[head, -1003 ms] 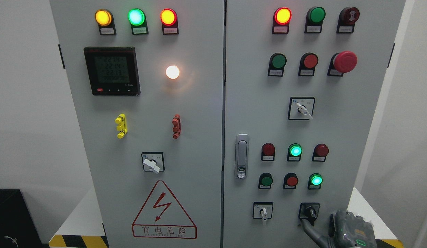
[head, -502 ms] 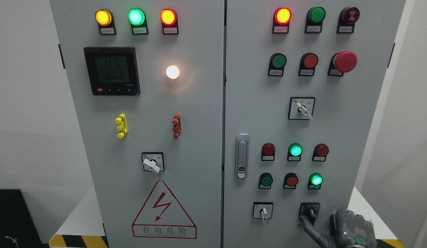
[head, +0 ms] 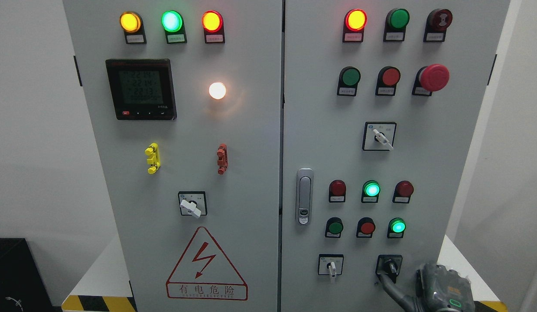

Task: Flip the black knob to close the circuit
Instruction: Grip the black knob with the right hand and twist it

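Plain white walls [head: 34, 130] on both sides, white platform [head: 99, 273] with yellow-black hazard stripe [head: 99, 303] along its front edge, dark box [head: 12, 273] at lower left

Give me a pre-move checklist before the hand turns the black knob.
1. Right hand at the panel's lower right corner: ok.
2. One finger reaches up to the black knob: ok; actual contact cannot tell.
3. Grip on the knob: cannot tell, the other fingers are hidden behind the back of the hand.
4. Neighbouring white selector switch clear of the hand: ok.
5. Red emergency stop button far from the hand: ok.
6. Left hand: not in view, cannot tell.
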